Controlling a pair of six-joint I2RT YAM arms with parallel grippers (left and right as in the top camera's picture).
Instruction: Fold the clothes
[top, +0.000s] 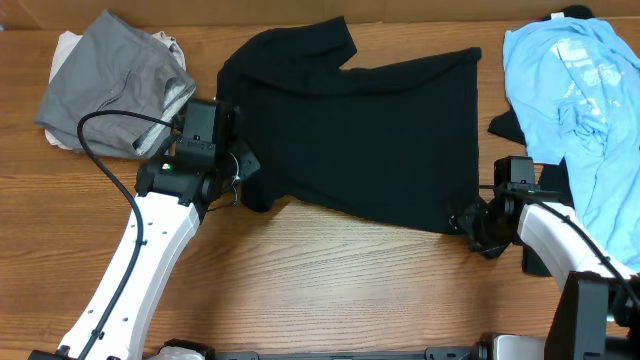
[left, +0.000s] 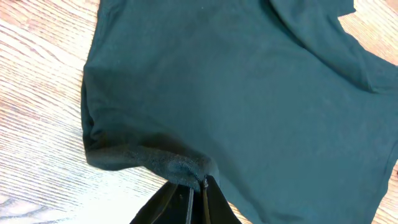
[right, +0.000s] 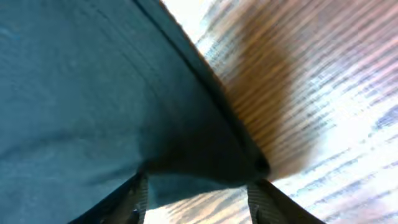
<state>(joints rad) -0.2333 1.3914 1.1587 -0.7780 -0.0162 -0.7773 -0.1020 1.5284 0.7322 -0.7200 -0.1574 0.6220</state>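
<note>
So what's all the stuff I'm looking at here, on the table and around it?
black short-sleeved cloth shirt: one, black, spread across the table's middle
grey fabric garment: one, grey, crumpled at the far left, lying on a whitish cloth
light blue printed T-shirt: one, light blue, heaped at the right edge
dark cloth: black, peeking out from under the blue T-shirt; count cannot be told
wooden table: one, brown wood grain, under everything
left gripper: one, black on a white arm, pinched shut on the black shirt's left edge
right gripper: one, black on a white arm, at the black shirt's near right corner; it is about half open and closing
</note>
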